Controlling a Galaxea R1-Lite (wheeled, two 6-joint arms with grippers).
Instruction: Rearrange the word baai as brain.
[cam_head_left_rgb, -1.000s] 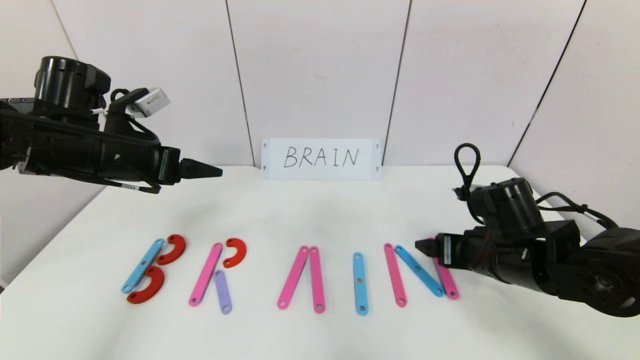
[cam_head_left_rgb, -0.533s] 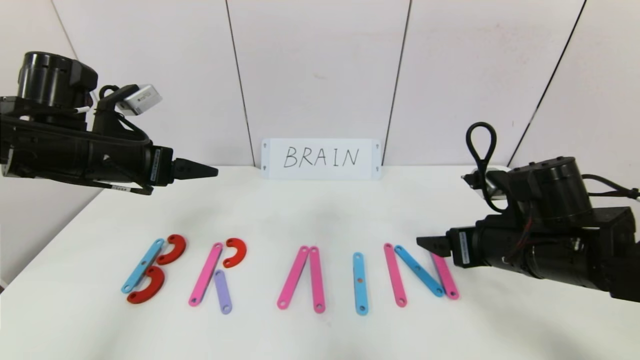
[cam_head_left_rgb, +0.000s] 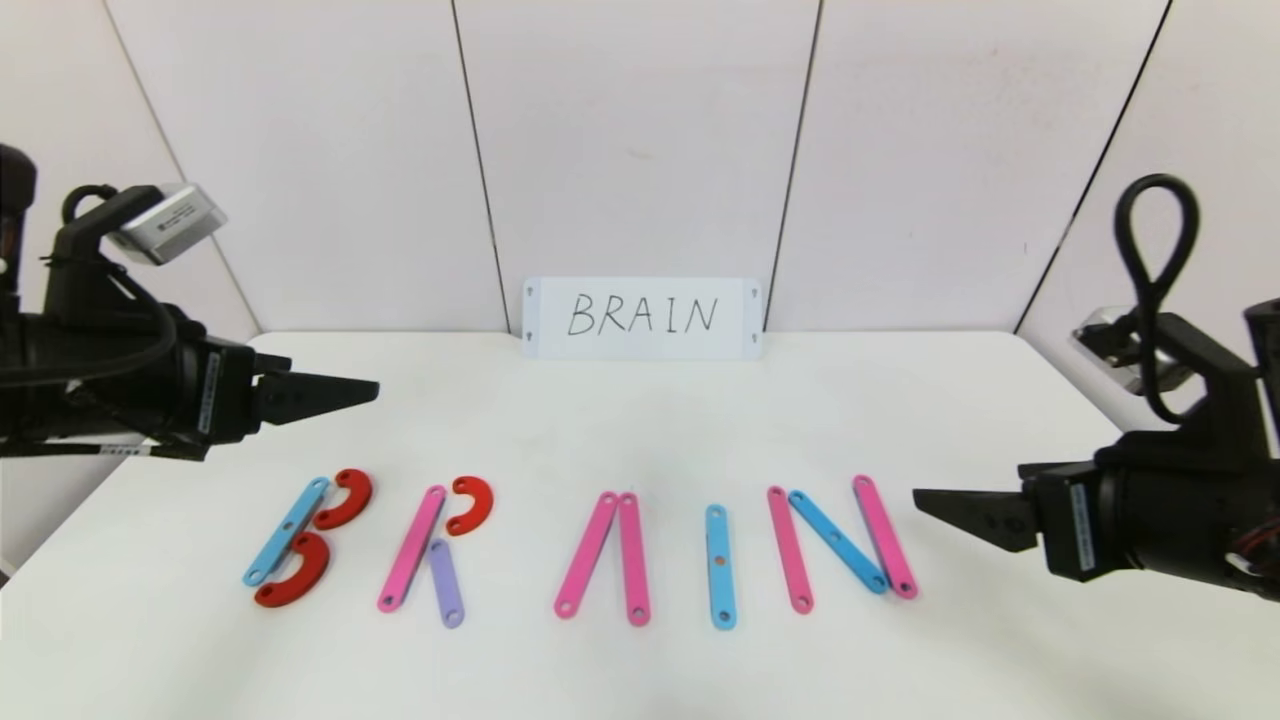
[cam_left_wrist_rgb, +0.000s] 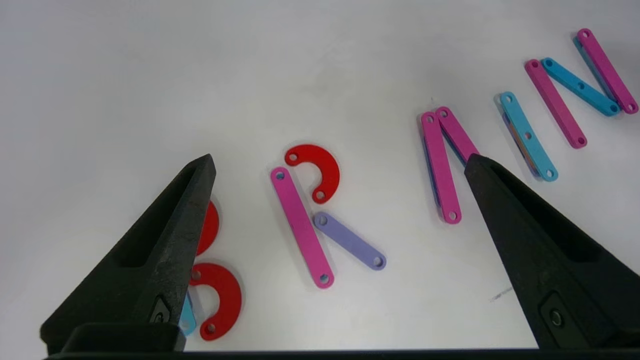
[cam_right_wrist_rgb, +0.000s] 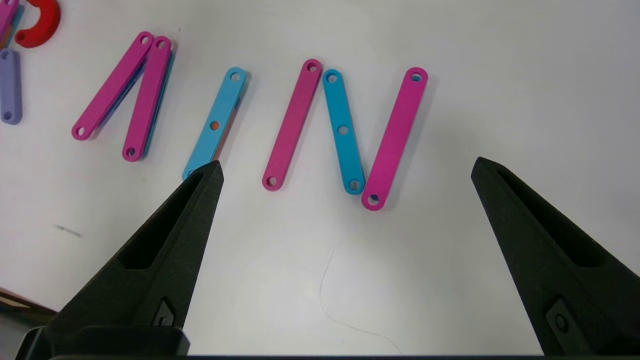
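Both claws are now sitting farther out toward the tabletop's sides than a second ago: the left claw (cam_head_left_rgb: 345, 392) has drawn back leftward, and the right claw (cam_head_left_rgb: 940, 503) has pulled off the N, uncovering its right pink stroke.

Writing: white card (cam_head_left_rgb: 642, 318) is leaning against the back wall panels, reading "BRAIN" in black handwriting.

Task item: word brain (cam_head_left_rgb: 580, 548) is lying flat in a row across the white tabletop (cam_head_left_rgb: 640, 420), nearer the front edge.
- B (cam_head_left_rgb: 300, 540): blue strip with two red curves touching its right side.
- R (cam_head_left_rgb: 435, 550): pink strip, red curve at top, purple strip as the leg.
- A (cam_head_left_rgb: 608, 555): two pink strips meeting at the top.
- I (cam_head_left_rgb: 720, 565): single blue strip, orange showing through its middle hole.
- N (cam_head_left_rgb: 840, 545): two pink strips with a blue diagonal between them.

Claws: left claw is hovering above the tabletop behind the B, fingers spread and holding nothing. Right claw is hovering just right of the N, apart from it, fingers spread and holding nothing.

Obstructions: nothing is lying over the letters.
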